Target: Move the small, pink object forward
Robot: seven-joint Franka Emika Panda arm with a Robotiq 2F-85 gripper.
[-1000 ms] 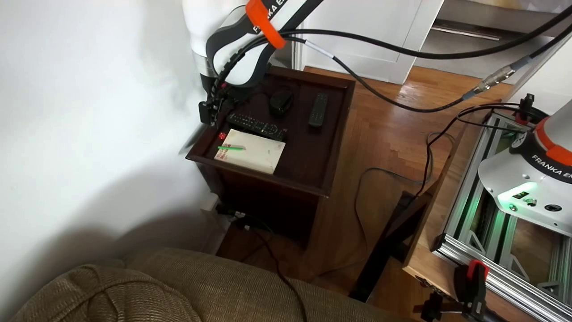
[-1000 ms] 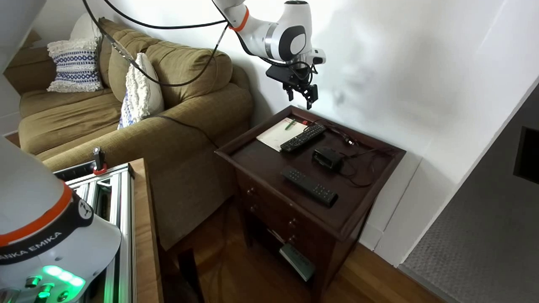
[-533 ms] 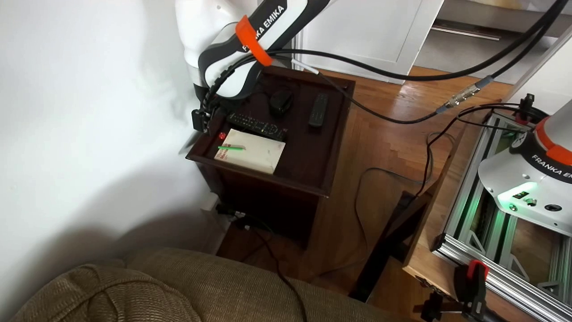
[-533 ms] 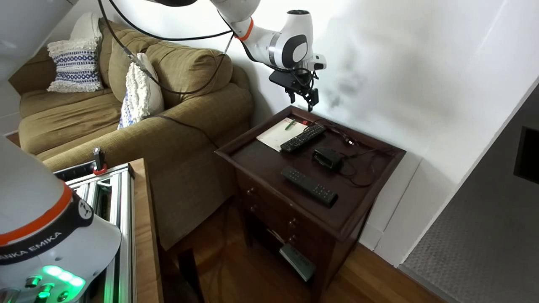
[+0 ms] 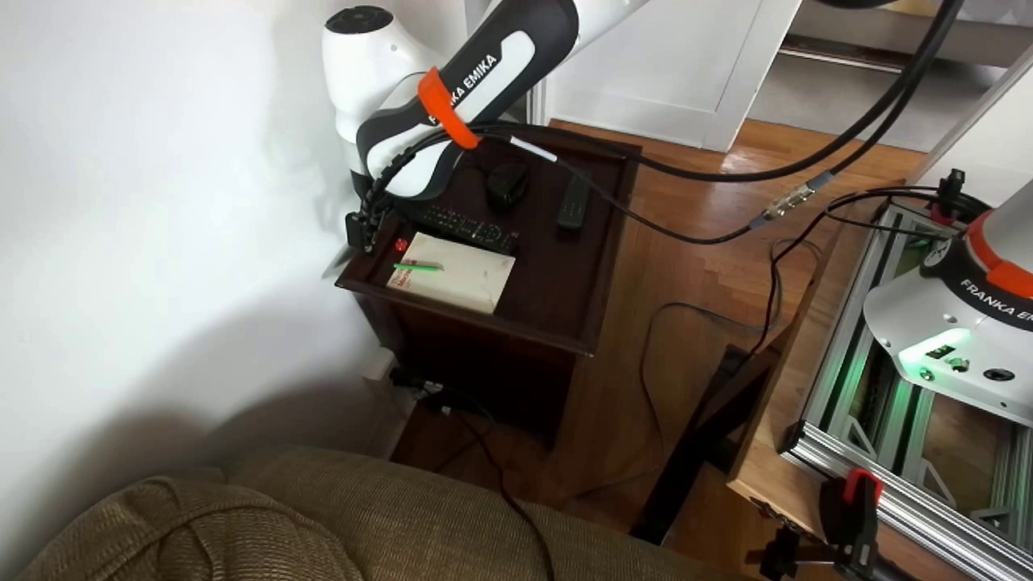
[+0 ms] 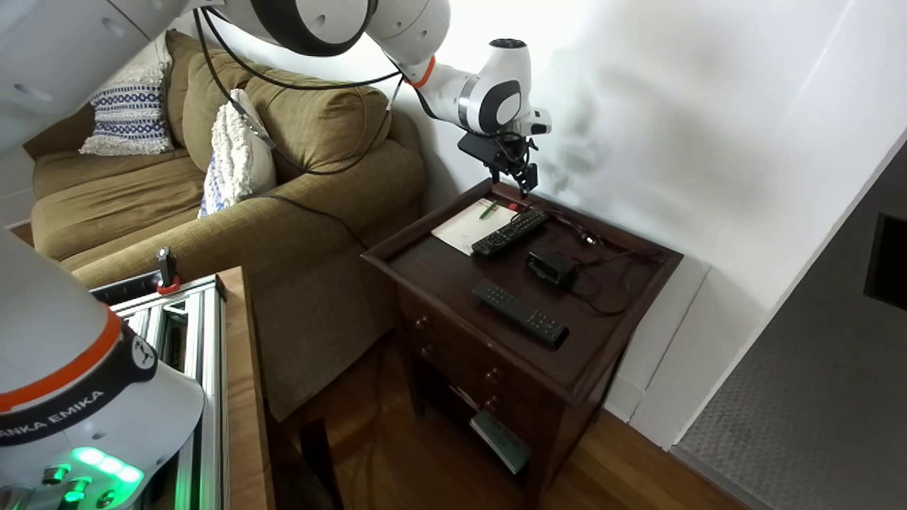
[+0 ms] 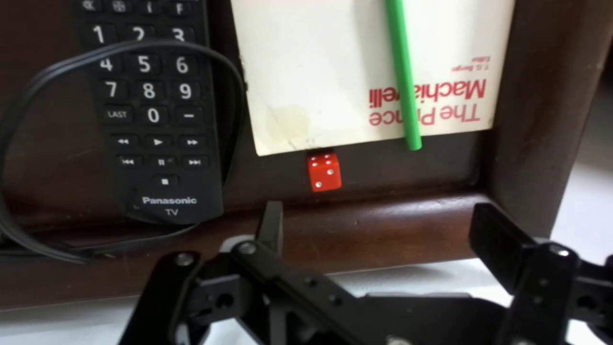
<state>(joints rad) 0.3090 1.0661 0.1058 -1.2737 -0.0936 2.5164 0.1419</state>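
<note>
Red w/ white dots — that's the die point(image 7: 324, 172) in the wrist view, prob the "small, pink object", lying on the table point(image 7: 268, 179) in the strip btwn a Machiavelli book point(image 7: 316, 72) and the raised rim point(image 7: 368, 235). It's right by the book's edge, can't tell if they touch. A green stick point(image 7: 403, 81) lies across the book w/ its end poking past that edge, and a Panasonic remote point(image 7: 158, 124) is off toward the other side, apart from the die. The gripper point(image 7: 378, 225) has its fingers spread wide w/ nothing btwn them, tips showing against the rim; the die sits past the tips, nearer the finger on the remote's side. Then in an exterior view the gripper point(image 5: 365, 238) is by the wall point(image 5: 161, 161), close to the die point(image 5: 401, 244), but the finger gap's too small to read there. In an exterior view the gripper point(image 6: 509, 188) hangs low by the rim w/ fingers apart, die point(image 6: 513, 207) on the table near the tips, not held. So imo approach is the step in hand, no grasp yet. Next move prob calls for shifting off the wall side till the die's centred, then dropping straight down so the fingers straddle it w/o clipping rim or book — then squeeze. Which way "forward" runs I can't tell tbh, so sort that b4 moving it.
</note>
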